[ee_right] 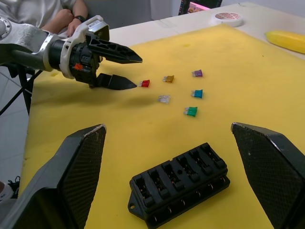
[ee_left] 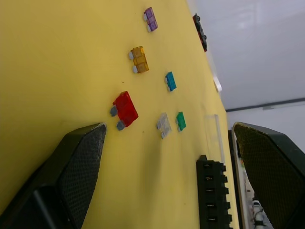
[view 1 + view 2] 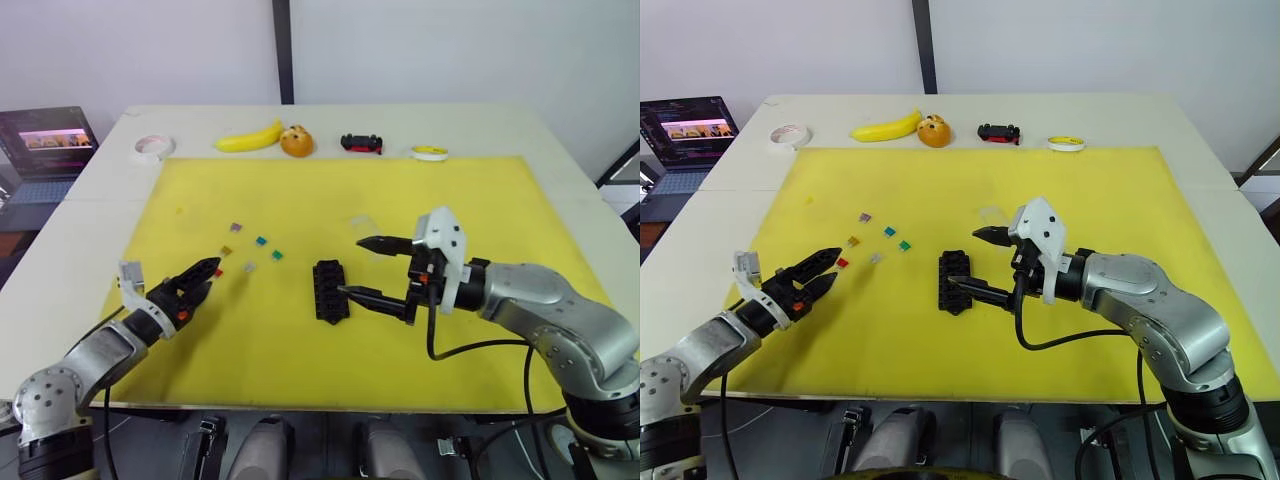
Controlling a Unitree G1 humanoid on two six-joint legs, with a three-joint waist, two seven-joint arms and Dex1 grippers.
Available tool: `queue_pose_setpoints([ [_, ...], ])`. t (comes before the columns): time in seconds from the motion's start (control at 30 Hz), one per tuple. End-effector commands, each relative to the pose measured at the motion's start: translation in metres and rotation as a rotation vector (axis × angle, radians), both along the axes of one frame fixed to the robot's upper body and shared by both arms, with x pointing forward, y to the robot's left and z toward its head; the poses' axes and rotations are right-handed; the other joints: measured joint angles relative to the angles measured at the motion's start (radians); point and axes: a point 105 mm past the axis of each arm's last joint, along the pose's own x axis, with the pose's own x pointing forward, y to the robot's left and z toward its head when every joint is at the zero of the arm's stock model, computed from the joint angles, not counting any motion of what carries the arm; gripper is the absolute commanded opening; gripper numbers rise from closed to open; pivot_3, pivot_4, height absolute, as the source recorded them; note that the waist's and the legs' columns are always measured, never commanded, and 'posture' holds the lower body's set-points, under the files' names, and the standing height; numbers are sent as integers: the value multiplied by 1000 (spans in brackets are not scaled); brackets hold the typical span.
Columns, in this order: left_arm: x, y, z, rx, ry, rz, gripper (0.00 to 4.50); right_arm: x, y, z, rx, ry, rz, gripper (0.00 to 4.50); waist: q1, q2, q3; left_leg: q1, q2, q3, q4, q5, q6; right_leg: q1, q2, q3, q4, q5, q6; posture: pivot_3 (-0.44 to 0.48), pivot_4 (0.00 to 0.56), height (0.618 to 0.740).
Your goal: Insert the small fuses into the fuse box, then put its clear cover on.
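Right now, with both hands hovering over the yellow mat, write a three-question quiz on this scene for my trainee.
1. True or false: the black rectangular plastic fuse box already holds a fuse.
2. Which small square plastic fuse lies nearest the left hand? A) purple B) red C) green
3. Fill in: the right hand hovers at the fuse box with fingers ____.

Key:
1. False; its visible slots look empty and six fuses lie loose on the soft yellow mat.
2. B, the red fuse.
3. Open.

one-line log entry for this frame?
left gripper: open, at red fuse | right gripper: open, over fuse box | slots empty | clear cover: off
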Motion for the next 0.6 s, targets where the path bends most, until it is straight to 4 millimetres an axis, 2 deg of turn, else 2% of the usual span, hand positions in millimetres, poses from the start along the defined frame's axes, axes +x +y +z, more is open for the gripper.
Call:
queue_pose_setpoints([
  [0.03,2,-9,-13,8,49,-31,4500,-1,1,7,8,-35,2,4444,1,0,0,0,0,0,0,0,0,0,0,0,0,0,0,0,150,740],
  [0.6,14,-21,-24,-4,71,-53,4500,-1,0,8,5,-41,-6,4444,8,2,-1,0,-1,-2,0,1,-2,2,0,-2,0,0,0,0,150,740],
])
